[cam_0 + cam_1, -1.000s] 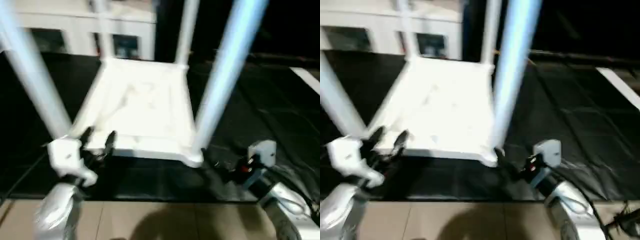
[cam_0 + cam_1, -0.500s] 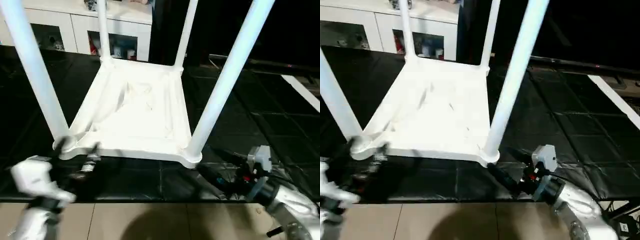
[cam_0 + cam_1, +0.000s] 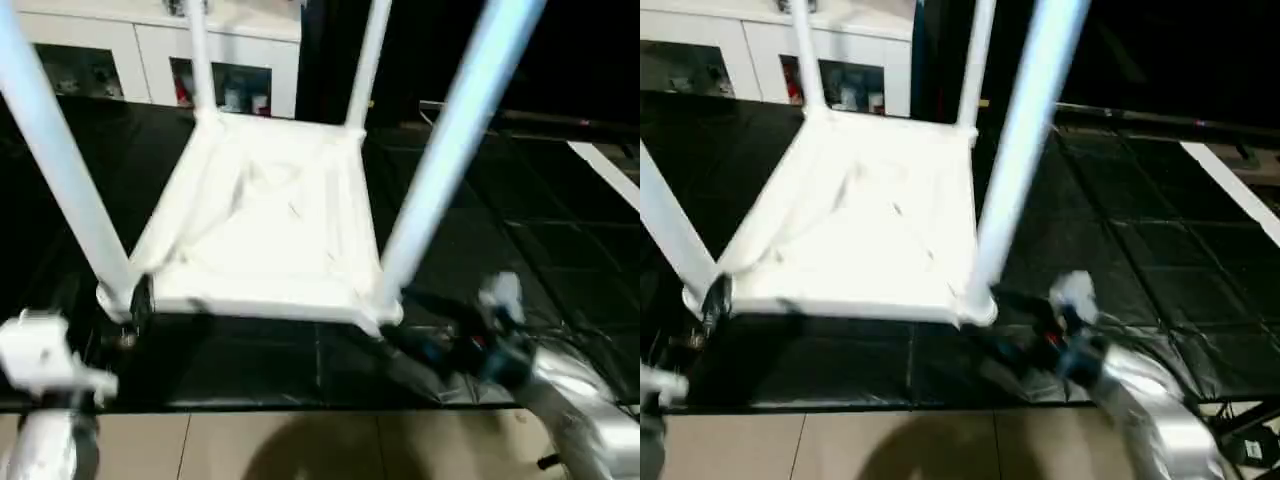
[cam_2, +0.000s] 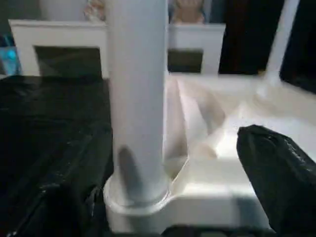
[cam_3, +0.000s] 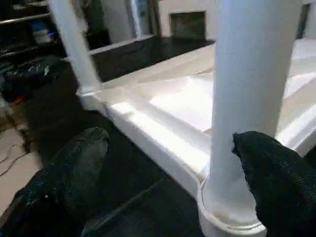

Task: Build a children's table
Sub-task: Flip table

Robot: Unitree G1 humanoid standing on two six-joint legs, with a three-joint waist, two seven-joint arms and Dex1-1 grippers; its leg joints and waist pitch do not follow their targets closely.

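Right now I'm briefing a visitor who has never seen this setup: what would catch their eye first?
The white children's table lies upside down on the black mat, its four legs pointing up. The left gripper and right gripper sit open by its two near corners, each next to a leg's foot. Behind stands a white cabinet with glass doors.

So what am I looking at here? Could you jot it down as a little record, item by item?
Table: white children's table, upside down on a black-covered work table
Legs: all four standing up in the corner sockets
Left claw: open, at the near-left leg
Right claw: open, by the near-right leg
Background: white cabinet
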